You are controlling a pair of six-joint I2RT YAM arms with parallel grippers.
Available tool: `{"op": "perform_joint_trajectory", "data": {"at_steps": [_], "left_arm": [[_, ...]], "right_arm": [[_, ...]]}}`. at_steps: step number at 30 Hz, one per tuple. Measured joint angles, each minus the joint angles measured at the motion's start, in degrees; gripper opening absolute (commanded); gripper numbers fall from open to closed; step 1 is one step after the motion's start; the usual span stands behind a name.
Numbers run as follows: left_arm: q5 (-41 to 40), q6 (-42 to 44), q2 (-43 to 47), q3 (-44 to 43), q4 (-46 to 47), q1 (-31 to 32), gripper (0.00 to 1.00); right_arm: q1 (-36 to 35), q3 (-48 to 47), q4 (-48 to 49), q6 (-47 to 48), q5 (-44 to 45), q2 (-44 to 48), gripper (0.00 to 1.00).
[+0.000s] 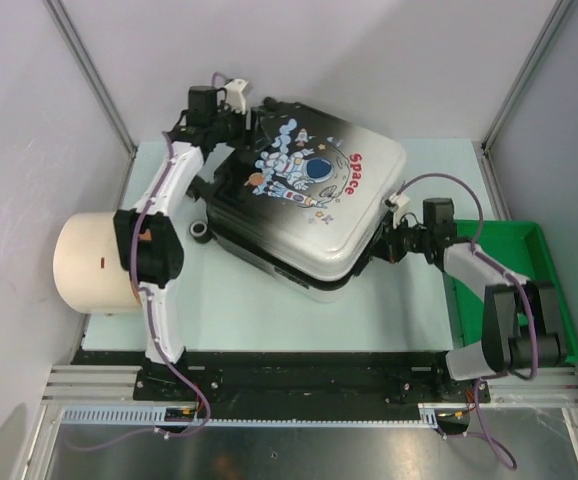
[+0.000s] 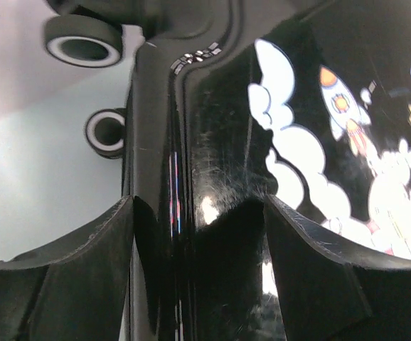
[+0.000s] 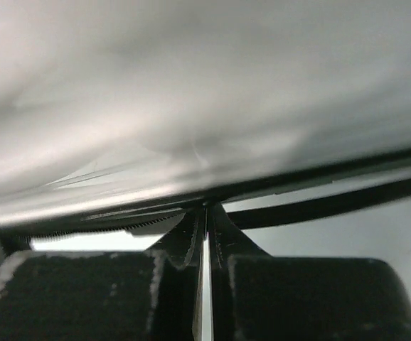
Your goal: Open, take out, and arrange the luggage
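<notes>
Luggage (image 1: 309, 200), flat at mid-desk (image 1: 269, 310), astronaut lid up: we log its long axis slanting from the black wheel (image 2: 83, 40) end, far left, to the white end, near right. Left pincer (image 2: 198, 204) clamped, jaws astride the black rim, likely to raise the lid. Right pincer (image 3: 205, 217) clenched at the white end's seam, probably steadying it.

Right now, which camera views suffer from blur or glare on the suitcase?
Top external view: suitcase sharp, evenly lit. Left wrist view: its glossy black shell in focus, several glare spots and streaks. Right wrist view: its white shell too close, blurred to a grey smear.
</notes>
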State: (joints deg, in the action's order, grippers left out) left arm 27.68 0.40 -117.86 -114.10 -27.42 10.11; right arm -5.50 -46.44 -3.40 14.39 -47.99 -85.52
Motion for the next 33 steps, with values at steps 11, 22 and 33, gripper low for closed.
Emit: {"op": "perform_joint_trajectory", "data": {"at_steps": [11, 22, 33], "left_arm": [[-4.2, 1.2, -7.1, -13.1, 0.2, 6.4, 0.94], [-17.7, -19.6, 21.6, 7.2, -4.8, 0.1, 0.98], [-32.0, -26.0, 19.7, 14.0, -5.8, -5.0, 0.96]], "right_arm": [[-21.9, 12.5, 3.5, -9.3, 16.3, 17.8, 0.0], [-35.4, 12.6, 12.7, -16.0, 30.7, 14.0, 0.0], [-37.9, 12.6, 11.1, -15.8, 40.2, 15.3, 0.0]]}}
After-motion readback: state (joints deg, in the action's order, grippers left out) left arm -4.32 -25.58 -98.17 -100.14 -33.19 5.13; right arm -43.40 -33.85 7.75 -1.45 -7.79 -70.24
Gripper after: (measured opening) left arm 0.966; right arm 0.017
